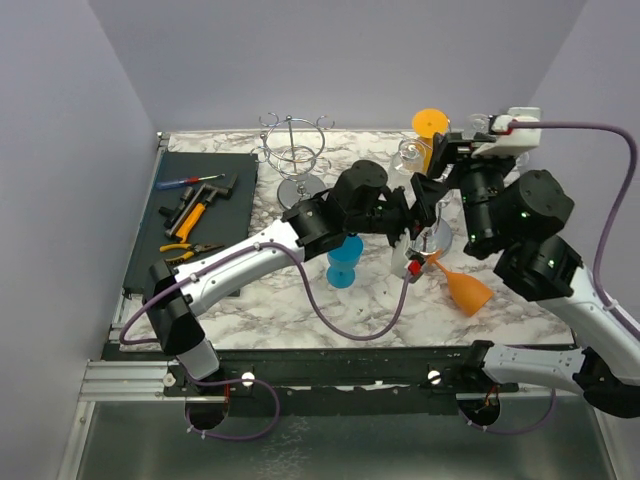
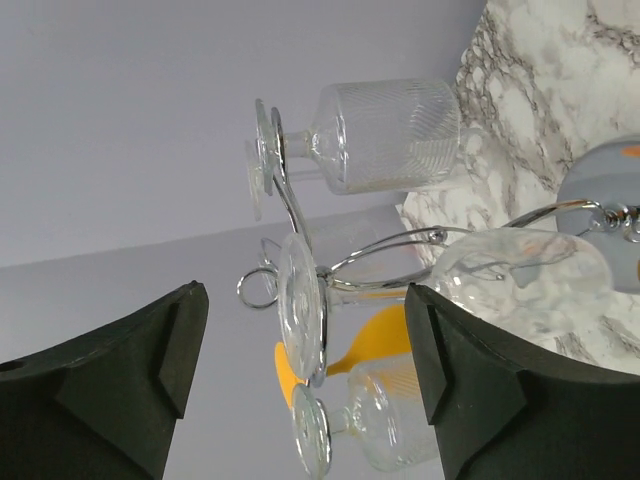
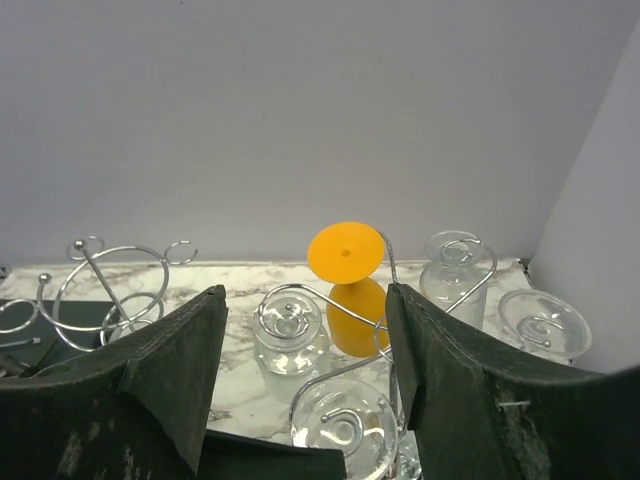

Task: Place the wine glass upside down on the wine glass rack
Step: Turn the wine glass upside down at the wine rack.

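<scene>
Orange wine glass (image 1: 467, 289) lies on its side on the desk (image 1: 430, 320), just in front of the rack (image 2: 605, 190). Left pincer (image 2: 305, 295) is spread and empty, facing the hanging clear glasses (image 2: 385, 135). Right pincer (image 3: 305, 295) is spread too, holding nothing.

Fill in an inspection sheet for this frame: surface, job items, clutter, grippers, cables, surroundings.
Surface: marbled white tabletop, black mat at its left.
Job's things: chrome wire rack carries upside-down clear ribbed glasses and an orange plastic glass; second chrome wire rack empty; orange wine glass lying on its side; blue goblet standing.
Clutter: hand tools on the mat.
Grippers: left gripper and right gripper near the loaded rack, jaws open, empty.
Cables: purple cable loops over the tabletop.
Surroundings: plain lilac walls.
</scene>
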You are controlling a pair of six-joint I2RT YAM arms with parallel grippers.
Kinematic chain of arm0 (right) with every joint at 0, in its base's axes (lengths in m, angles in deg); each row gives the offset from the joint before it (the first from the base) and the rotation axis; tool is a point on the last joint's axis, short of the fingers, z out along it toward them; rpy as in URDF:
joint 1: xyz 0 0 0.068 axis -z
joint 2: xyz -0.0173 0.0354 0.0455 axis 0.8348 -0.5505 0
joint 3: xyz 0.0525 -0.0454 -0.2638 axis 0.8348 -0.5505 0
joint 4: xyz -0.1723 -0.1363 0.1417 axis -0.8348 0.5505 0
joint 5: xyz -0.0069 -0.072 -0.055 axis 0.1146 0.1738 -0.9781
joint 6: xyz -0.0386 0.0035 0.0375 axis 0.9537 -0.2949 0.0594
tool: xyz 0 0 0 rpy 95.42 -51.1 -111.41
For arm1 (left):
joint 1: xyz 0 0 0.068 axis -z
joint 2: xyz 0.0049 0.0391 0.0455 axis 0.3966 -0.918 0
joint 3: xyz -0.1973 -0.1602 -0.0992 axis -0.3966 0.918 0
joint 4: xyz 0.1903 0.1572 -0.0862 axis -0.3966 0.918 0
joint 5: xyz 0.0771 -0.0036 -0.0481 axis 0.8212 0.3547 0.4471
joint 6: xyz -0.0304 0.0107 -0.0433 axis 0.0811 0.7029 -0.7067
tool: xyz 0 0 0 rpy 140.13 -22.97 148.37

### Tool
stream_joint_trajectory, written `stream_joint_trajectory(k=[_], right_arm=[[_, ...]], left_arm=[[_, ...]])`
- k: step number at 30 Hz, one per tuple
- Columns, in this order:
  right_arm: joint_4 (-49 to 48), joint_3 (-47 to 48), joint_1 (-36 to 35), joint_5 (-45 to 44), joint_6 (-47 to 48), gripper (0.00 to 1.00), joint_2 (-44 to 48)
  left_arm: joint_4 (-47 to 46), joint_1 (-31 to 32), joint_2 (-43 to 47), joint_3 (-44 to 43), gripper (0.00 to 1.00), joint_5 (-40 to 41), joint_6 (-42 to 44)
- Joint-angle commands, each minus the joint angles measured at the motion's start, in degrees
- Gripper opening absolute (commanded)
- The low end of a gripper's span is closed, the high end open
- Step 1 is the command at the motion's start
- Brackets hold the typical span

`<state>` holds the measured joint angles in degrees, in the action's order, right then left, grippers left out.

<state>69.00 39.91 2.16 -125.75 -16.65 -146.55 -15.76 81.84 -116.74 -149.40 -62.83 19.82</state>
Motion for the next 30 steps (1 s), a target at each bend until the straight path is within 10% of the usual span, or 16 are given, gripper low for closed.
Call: stream_joint_trajectory(k=[1, 14, 23, 30], right_arm=[[0.5, 2.5, 0.5, 0.1, 2.0, 0.70, -3.9], [25.4, 25.5, 33.4, 34.9, -13.7, 0.67, -20.3], [34.5, 24.4, 45.6, 49.4, -18.2, 0.60, -19.9], [35.7, 19.3, 47.6, 54.4, -17.8, 0.58, -19.4]], left_arm=[[-3.4, 0.6, 6.5, 5.3, 0.88, -2.3, -1.4], [-10.9, 2.3, 22.7, 32.1, 0.87, -5.8, -8.2], [-13.7, 3.1, 15.1, 37.4, 0.62, -4.3, -13.3], [-30.0, 3.8, 5.8, 44.1, 0.64, 3.2, -7.8]])
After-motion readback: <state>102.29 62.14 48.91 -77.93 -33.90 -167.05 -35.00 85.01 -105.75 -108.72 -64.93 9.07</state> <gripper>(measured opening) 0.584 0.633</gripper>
